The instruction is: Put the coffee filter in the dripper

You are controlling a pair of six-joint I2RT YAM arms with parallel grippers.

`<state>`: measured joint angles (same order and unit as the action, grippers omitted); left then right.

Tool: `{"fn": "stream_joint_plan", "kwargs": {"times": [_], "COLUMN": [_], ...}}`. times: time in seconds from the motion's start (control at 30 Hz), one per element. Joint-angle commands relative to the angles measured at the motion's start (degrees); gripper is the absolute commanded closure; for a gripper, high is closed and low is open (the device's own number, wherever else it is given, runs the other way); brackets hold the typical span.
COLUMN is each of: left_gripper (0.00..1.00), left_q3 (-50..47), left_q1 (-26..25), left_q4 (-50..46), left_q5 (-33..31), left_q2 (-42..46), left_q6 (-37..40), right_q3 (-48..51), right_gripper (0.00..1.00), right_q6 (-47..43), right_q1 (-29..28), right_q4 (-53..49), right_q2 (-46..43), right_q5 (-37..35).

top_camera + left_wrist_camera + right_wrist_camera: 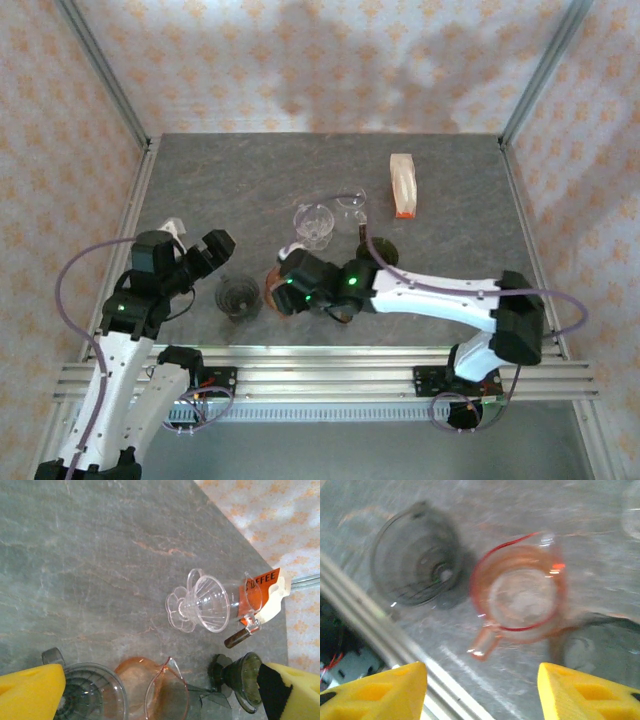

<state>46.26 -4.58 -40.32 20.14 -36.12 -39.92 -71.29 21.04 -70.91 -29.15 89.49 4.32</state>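
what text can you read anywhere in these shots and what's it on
"COFFEE": on the orange label of the white filter packet, left wrist view; the first letter is partly covered.
Top view: the print on that same label is too small to read.
No other words, numbers or signs are legible.

Pink glass jug (pixel 520 587) standing on grey table (pixel 230 180)

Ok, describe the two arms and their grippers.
The left arm and right arm have white links and black joint housings with small green lights. A lavender cable loops along each. The left gripper and right gripper look black from above; the wrist cameras show yellow fingers.
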Motion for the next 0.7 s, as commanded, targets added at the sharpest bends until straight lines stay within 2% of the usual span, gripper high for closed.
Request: {"fn": "stream_joint_plan", "kwargs": {"times": [0.0,0.13,0.3,0.67], "left_gripper": [0.00,0.00,0.00,0.00], "left_q3": [4.98,6.98,6.87,6.83], "left_q1": [-0.34,-0.29,-0.31,-0.34], "left_q4": [-4.26,-5.08,-5.03,-5.81], "left_q5": [-3.75,-3.75,-2.89,-2.78], "left_q2": [0.35,0.22,-0.03,0.35], "left_q6": [3.95,4.33,3.89,3.97], "right_q3": [-4.95,-8.39,-8.08,-10.01], "right_gripper": [0.47,0.54,0.59,0.64], "right_q6": [-0.46,0.17,1.34,-2.07], "right_q1": [-3.68,-6.70,-7.54,-5.38], "right_q4": [-1.70,-3.11,-3.13,-6.83], "right_q2": [5.55,11.53,14.38,19.03], "right_q5": [3.97,5.11,6.45,-1.84]}}
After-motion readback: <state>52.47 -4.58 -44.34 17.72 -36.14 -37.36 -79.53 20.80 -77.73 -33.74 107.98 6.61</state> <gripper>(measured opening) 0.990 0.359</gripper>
